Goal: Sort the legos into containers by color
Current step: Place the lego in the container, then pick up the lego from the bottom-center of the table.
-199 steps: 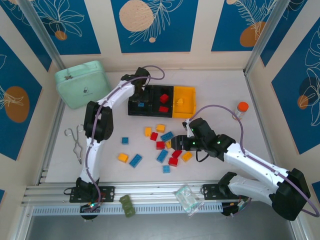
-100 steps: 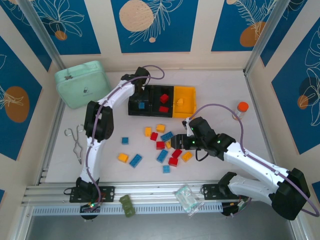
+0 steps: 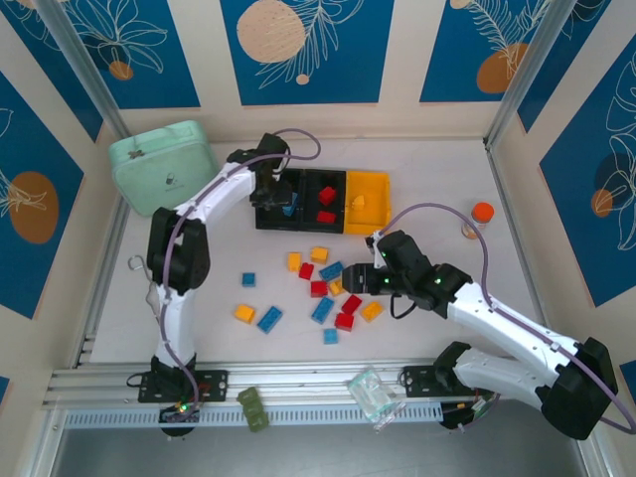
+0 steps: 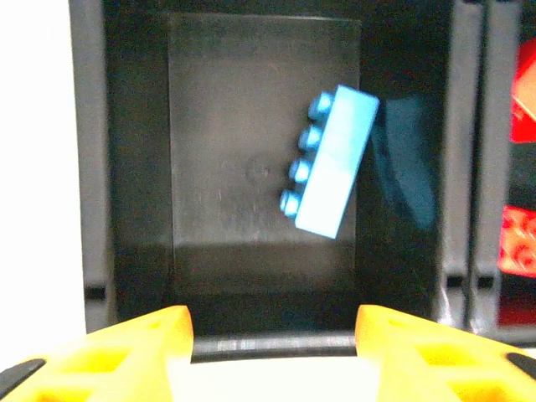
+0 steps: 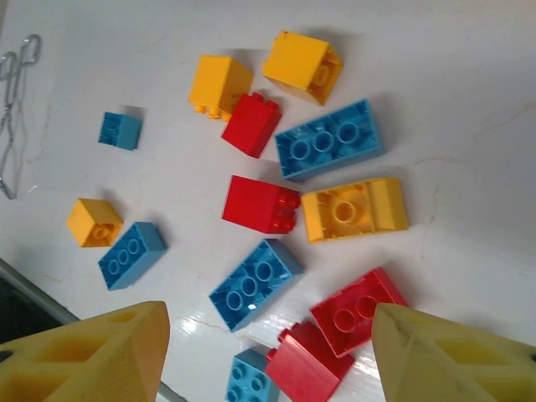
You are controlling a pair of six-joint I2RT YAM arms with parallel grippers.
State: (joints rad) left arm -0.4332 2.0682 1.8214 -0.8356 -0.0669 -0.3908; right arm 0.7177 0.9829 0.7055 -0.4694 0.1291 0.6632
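1. Blue is the one brick in the left black bin. It lies on its side on the bin floor, studs facing left, close to the right wall.
2. The left hand hangs over that bin with its yellow fingers apart and nothing between them. The brick lies free beneath.
3. The middle black bin holds two red bricks. The yellow bin at the right end of the row holds a yellow brick.
4. The other legos lie loose on the white worktop, near the bins on the side toward the arms. In the cluster are a blue eight-stud brick, a yellow-orange piece touching its lower edge, and a red brick just beside that piece.
5. Further out, a small blue brick lies apart on the left. A yellow one and a blue eight-stud one lie side by side below it.
6. The right hand hovers above the cluster, fingers spread wide and empty.
7. A mint-green case stands at the far left of the worktop. An orange-capped bottle is on the right, and metal tongs lie on the left.
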